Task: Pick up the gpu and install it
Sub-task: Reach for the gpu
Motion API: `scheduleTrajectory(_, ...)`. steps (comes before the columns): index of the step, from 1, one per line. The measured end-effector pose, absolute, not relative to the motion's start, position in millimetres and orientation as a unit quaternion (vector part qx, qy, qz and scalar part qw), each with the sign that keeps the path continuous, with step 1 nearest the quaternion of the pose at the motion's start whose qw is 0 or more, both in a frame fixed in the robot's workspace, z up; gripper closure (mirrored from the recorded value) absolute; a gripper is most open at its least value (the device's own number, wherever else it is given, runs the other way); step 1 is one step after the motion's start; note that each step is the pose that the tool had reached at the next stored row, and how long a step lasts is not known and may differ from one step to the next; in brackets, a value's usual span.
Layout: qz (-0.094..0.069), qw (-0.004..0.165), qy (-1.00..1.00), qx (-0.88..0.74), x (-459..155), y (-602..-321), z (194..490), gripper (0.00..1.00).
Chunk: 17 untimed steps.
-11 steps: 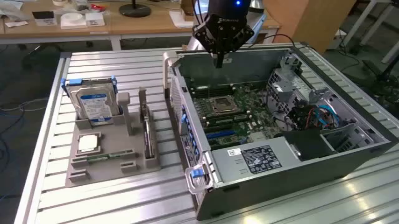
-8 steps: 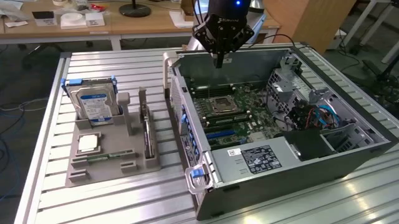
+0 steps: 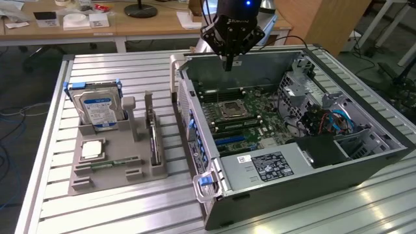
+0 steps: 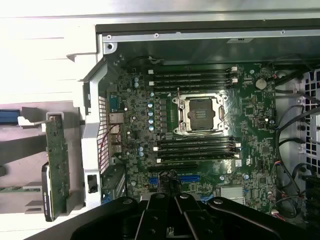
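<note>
The arm [image 3: 229,7] is cut off by the exterior view's top edge. The gpu [image 3: 153,141] stands edge-on in the grey holder [image 3: 109,178], its green board side showing in the wrist view. The case label [image 3: 268,165] carries print too small to read, possibly a service tag.

Gpu [image 3: 154,144], thin dark card, very slim edge-on, standing upright on its long edge in grey holder [image 3: 85,170], just beside open computer case [image 3: 312,180], on the exterior view's left

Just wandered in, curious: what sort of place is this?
Probably a robotics lab or workshop: an open computer case on a slatted metal table, a hard drive in a grey holder, wooden desks behind.
</note>
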<state>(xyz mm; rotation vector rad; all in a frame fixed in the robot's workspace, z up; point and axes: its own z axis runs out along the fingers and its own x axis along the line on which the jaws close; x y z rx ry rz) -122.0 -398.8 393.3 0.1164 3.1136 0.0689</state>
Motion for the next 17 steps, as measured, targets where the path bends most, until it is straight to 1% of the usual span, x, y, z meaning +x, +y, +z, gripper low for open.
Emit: scheduleTrajectory(17, 0.022, 0.012, 0.999, 0.037, -144, -399, 393, 0.89)
